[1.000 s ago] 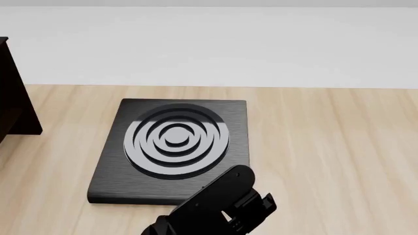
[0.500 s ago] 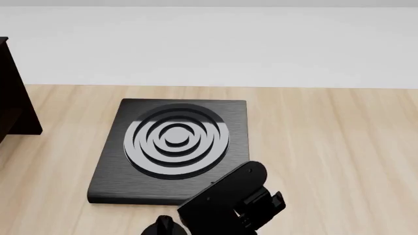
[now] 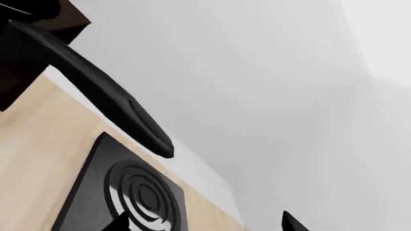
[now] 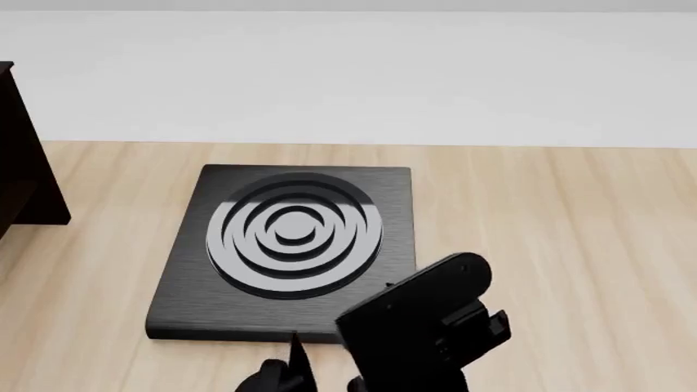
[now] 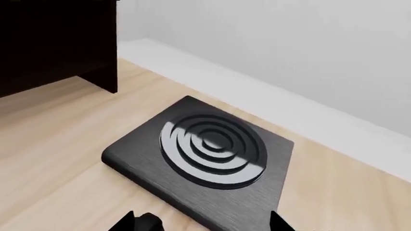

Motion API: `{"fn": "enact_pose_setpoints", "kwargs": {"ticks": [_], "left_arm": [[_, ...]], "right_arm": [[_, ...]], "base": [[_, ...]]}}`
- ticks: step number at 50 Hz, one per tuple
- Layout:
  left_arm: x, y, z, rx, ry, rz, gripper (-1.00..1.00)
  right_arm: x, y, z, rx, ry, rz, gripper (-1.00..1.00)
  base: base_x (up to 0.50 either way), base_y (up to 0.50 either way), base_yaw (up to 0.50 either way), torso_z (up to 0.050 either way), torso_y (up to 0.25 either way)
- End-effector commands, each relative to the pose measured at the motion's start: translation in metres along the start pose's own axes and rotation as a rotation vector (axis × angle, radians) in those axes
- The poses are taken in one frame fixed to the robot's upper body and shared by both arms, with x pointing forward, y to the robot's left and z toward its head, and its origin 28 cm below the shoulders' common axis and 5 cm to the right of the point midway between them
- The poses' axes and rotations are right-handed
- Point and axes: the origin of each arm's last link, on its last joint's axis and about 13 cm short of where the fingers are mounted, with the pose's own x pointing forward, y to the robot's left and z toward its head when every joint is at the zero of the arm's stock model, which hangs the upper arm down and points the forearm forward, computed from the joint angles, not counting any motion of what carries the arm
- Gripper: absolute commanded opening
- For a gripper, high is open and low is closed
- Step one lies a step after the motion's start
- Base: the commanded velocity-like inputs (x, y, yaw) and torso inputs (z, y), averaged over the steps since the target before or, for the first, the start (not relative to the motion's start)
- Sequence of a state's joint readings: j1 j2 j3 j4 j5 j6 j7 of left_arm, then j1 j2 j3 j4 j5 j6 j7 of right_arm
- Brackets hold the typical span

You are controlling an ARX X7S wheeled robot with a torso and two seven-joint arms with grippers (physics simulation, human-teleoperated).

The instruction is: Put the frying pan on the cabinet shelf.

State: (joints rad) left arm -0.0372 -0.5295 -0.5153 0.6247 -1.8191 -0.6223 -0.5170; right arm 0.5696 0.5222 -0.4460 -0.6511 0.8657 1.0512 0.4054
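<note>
A long black bar that looks like the frying pan's handle (image 3: pixel 109 103) crosses the left wrist view, running out from the dark cabinet shelf (image 3: pixel 61 21). The pan's bowl is out of view. In the head view the pan does not show and the cabinet (image 4: pixel 28 155) stands at the left edge. My left gripper (image 3: pixel 207 224) is open and empty. My right gripper (image 5: pixel 202 222) is open over the table in front of the burner plate. The right arm's wrist (image 4: pixel 419 327) shows low in the head view.
A square black burner plate with concentric rings (image 4: pixel 289 245) lies mid-table; it also shows in the right wrist view (image 5: pixel 205 159) and the left wrist view (image 3: pixel 128 192). A black pointed part (image 4: pixel 294 359) pokes up at the head view's bottom edge. A white wall runs behind the wooden table.
In the head view the right arm's wrist has moved right and a little away from the front edge. A black pointed part has come up at the bottom edge.
</note>
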Motion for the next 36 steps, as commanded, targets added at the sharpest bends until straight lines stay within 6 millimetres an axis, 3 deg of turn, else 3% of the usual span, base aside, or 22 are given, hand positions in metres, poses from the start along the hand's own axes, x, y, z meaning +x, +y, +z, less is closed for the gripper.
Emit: {"fn": "enact_pose_setpoints", "kwargs": {"ticks": [1, 8, 13, 21, 30, 36], "left_arm": [[-0.005, -0.007, -0.012, 0.132, 0.03, 0.0, 1.0], [-0.009, -0.015, -0.016, 0.245, 0.031, -0.007, 1.0], [-0.009, -0.022, -0.018, 0.326, 0.013, -0.012, 1.0], [-0.012, -0.03, -0.026, 0.485, 0.04, -0.005, 1.0], [-0.011, -0.034, -0.031, 0.498, 0.048, -0.02, 1.0], [-0.011, -0.038, -0.036, 0.612, 0.039, -0.005, 1.0]], "right_arm": [[-0.002, -0.007, 0.005, 0.043, -0.021, -0.061, 1.0], [-0.002, -0.009, 0.006, 0.116, 0.012, -0.059, 1.0], [-0.006, -0.014, 0.012, 0.198, -0.075, -0.08, 1.0], [-0.006, -0.017, 0.009, 0.197, -0.093, -0.098, 1.0], [-0.007, -0.018, 0.006, 0.173, -0.085, -0.11, 1.0], [-0.007, -0.021, 0.003, 0.214, -0.054, -0.151, 1.0]], "base": [[0.0, 0.0, 0.0, 0.0, 0.0], [0.0, 0.0, 0.0, 0.0, 0.0], [0.0, 0.0, 0.0, 0.0, 0.0], [0.0, 0.0, 0.0, 0.0, 0.0], [0.0, 0.0, 0.0, 0.0, 0.0], [0.0, 0.0, 0.0, 0.0, 0.0]]}}
